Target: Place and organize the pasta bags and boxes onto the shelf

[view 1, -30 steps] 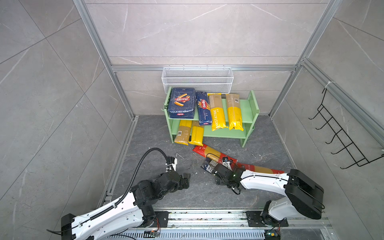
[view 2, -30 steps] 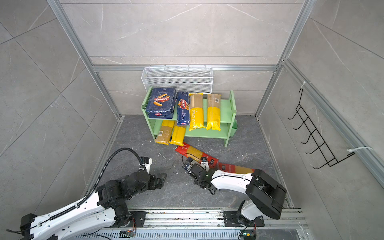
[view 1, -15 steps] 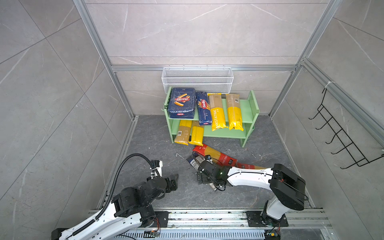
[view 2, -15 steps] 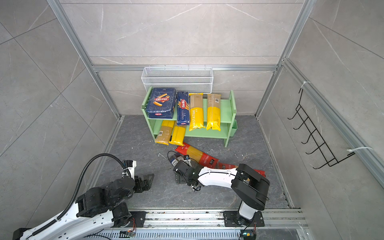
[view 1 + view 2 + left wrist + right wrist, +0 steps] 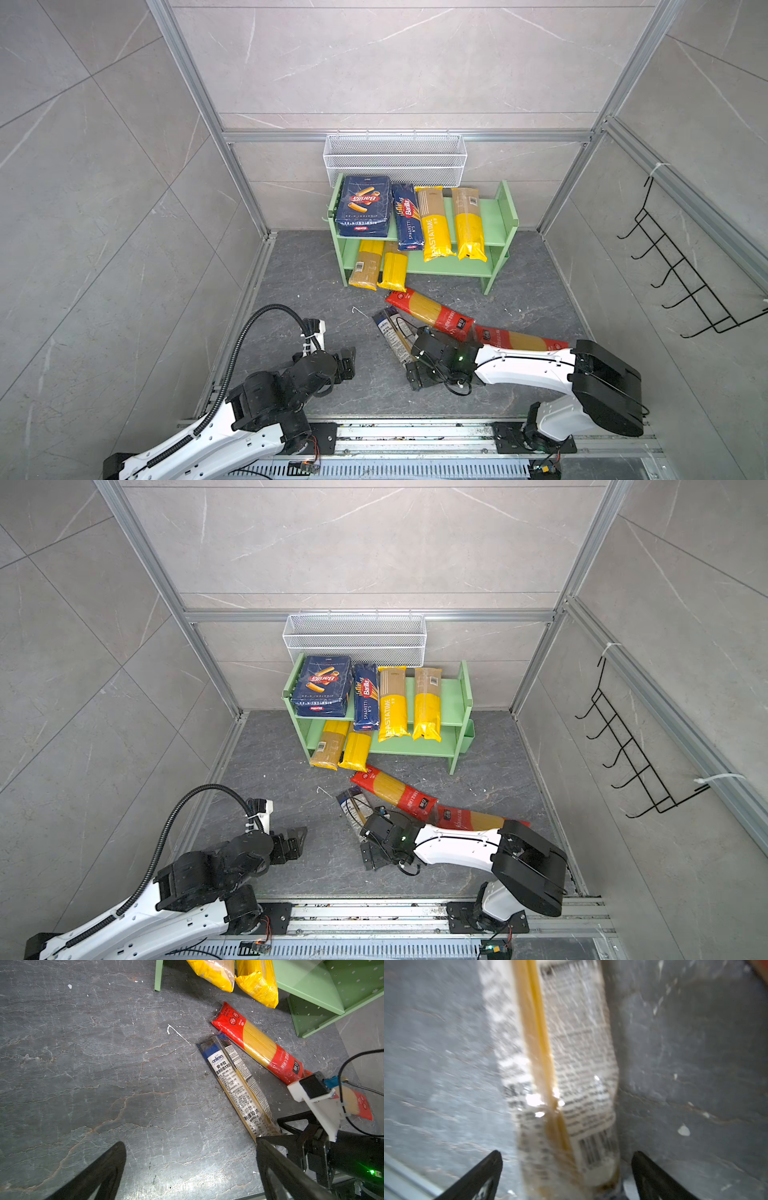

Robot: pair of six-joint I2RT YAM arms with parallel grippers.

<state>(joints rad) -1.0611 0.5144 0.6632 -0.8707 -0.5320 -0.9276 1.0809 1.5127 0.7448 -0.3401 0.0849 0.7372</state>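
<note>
Pasta lies in three places. On the top tier of the green shelf (image 5: 505,208) we see the wide blue box (image 5: 363,205) and the narrow blue box (image 5: 407,216) side by side. Two yellow bags (image 5: 432,224) lie to their right, and the narrow box and these bags overhang the front edge. Two more yellow bags (image 5: 392,270) stick out of the front of the lower tier at its left end.

On the dark floor (image 5: 291,291) in front lie two red-ended bags (image 5: 428,311), roughly end to end. Just beside them is the clear printed packet (image 5: 239,1088).

Our right gripper (image 5: 566,1155) stands over the near end of that packet. Its jaws are spread wide, one finger on either side, and clamp nothing; its wrist view is blurred.

Our left gripper (image 5: 189,1149) hovers low over bare floor, well to the left of the packets, with its jaws also released and empty.
</note>
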